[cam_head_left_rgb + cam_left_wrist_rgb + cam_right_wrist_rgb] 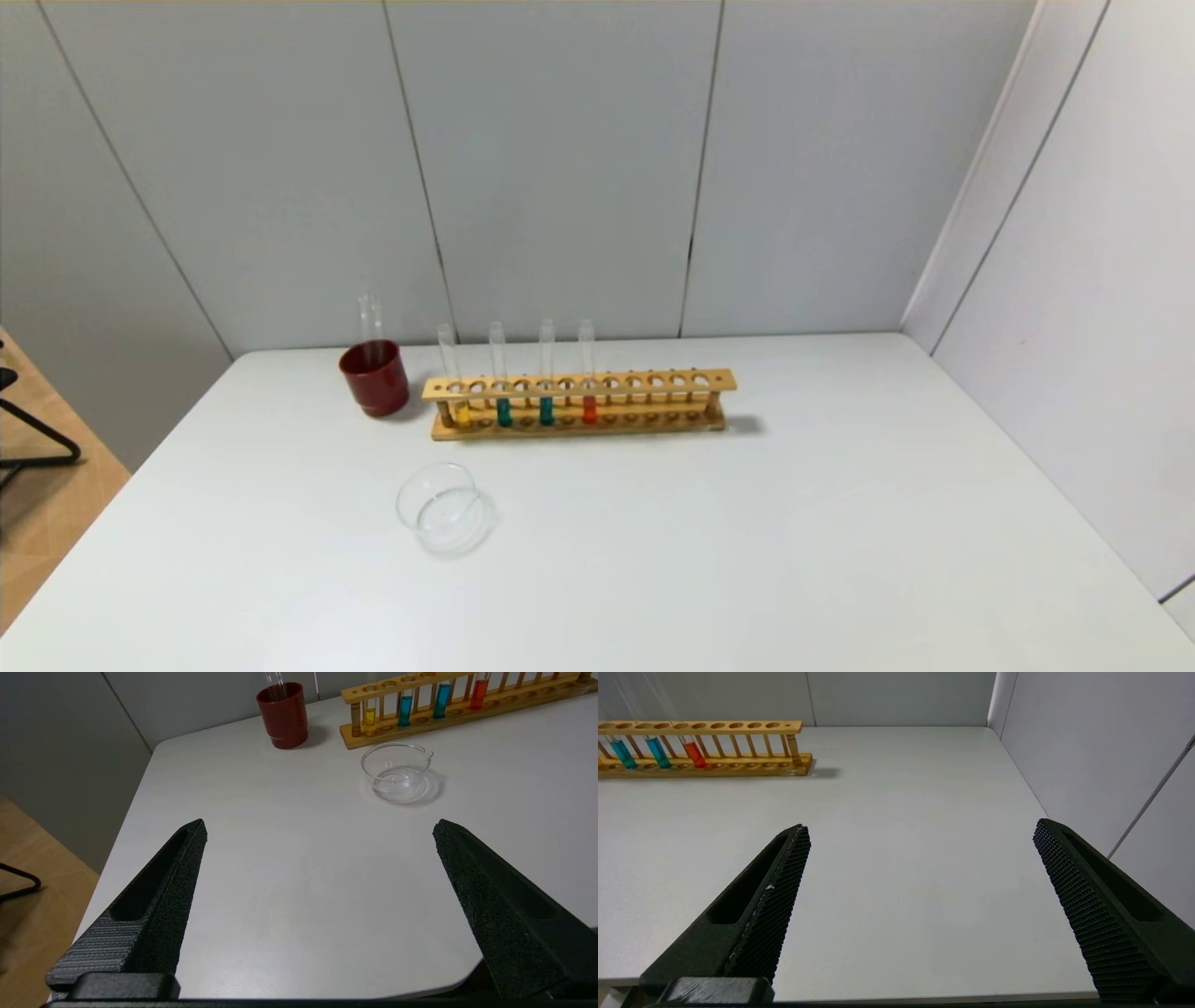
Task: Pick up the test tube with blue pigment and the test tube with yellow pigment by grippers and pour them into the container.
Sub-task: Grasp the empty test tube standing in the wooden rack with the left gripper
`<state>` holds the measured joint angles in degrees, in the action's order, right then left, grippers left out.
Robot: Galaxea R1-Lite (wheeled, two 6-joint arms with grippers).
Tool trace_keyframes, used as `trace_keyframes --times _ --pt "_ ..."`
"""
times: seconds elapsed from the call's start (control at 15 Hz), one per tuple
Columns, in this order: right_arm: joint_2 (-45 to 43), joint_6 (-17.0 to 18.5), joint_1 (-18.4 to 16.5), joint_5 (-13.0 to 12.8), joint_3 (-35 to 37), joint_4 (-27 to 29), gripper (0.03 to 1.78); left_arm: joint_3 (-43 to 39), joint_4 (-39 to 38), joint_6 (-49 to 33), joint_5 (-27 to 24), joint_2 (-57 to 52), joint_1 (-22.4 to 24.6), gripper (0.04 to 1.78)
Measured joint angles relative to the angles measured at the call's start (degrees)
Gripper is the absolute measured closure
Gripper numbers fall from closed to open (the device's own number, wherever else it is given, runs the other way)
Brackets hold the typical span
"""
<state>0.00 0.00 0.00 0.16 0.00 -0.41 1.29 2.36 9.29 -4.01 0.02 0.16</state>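
A wooden rack [579, 403] stands at the back of the white table with several tubes upright in it. From the left: the yellow tube [459, 411], two blue-teal tubes [504, 411] [546, 409], then an orange-red tube [589, 408]. The clear glass dish [445, 509] sits in front of the rack's left end, empty. Neither gripper shows in the head view. My left gripper [318, 828] is open and empty over the table's near left corner, far from the dish [396, 770]. My right gripper [920, 828] is open and empty over the near right part of the table.
A dark red cup [374, 376] holding clear empty tubes stands left of the rack. Grey partition walls close the back and right sides. The table's left edge [121, 485] drops to a wooden floor with a black stand leg.
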Motion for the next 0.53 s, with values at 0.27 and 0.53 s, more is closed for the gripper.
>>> trace_keyframes --times 0.27,0.53 --pt "0.0 0.0 0.0 0.0 0.0 0.0 0.06 10.9 10.6 0.0 -2.4 1.4 0.0 0.11" --pt "0.0 0.0 0.0 0.0 0.0 0.0 0.06 21.1 14.1 -0.4 -5.0 11.5 -0.1 0.11"
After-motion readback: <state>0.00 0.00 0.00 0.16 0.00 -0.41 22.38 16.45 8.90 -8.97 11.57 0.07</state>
